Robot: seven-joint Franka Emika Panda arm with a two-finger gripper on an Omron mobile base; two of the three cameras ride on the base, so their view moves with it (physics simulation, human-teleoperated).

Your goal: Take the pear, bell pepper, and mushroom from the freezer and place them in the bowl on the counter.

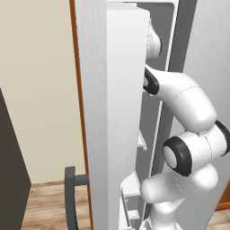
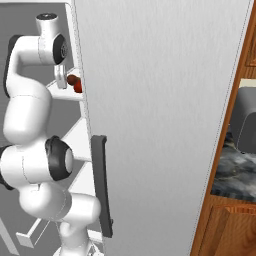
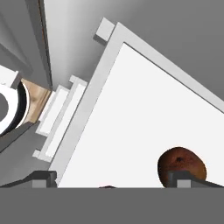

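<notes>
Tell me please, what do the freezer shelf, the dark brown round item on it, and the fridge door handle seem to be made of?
The shelf looks like smooth matte white plastic: flat, even, with a pale grey rim. The dark brown round item has a dull, mottled reddish-brown skin, so probably food; its kind is unclear. The door handle looks like dark grey matte plastic or coated metal; the look leaves it open.

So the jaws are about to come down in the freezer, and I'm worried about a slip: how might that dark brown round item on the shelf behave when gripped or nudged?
The dark brown round item looks domed and smooth, so it may roll on the flat white shelf if nudged. Its curved sides could slide out of off-centre jaws. The gripper stands open.
</notes>
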